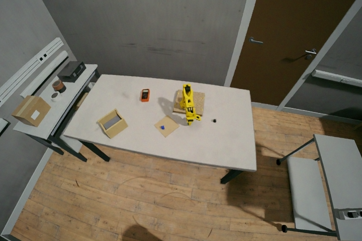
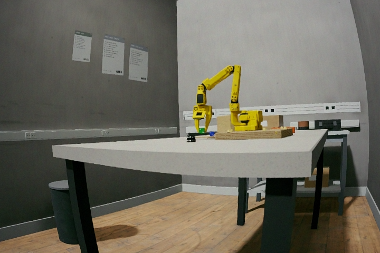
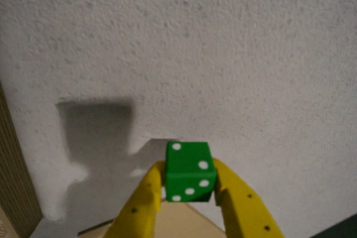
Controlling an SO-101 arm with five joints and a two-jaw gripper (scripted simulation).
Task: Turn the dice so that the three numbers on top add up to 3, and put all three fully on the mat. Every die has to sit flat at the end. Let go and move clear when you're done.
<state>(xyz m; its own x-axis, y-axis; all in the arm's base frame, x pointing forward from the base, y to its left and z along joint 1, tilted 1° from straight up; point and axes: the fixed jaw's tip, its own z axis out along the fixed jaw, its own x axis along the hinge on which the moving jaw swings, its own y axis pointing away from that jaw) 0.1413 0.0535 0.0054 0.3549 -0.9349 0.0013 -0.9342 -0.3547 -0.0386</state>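
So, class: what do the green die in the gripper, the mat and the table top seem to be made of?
Green die: probably hard plastic, smooth even colour, white painted dots, sharp edges.
Mat: looks like cardboard or thin fibreboard, flat matt tan sheet.
Table top: a speckled, grainy pale surface, maybe laminate or stone-look coating; hard to settle.
Gripper: yellow, likely moulded plastic.

My arm (image 2: 234, 86) is bright yellow all over, built from blocky rectangular links with black patches at the joints and rows of small dark screw holes. Its base (image 2: 250, 119) is a squat yellow block. The gripper (image 3: 188, 198) has two tapered yellow fingers, each dotted with tiny dark screws.
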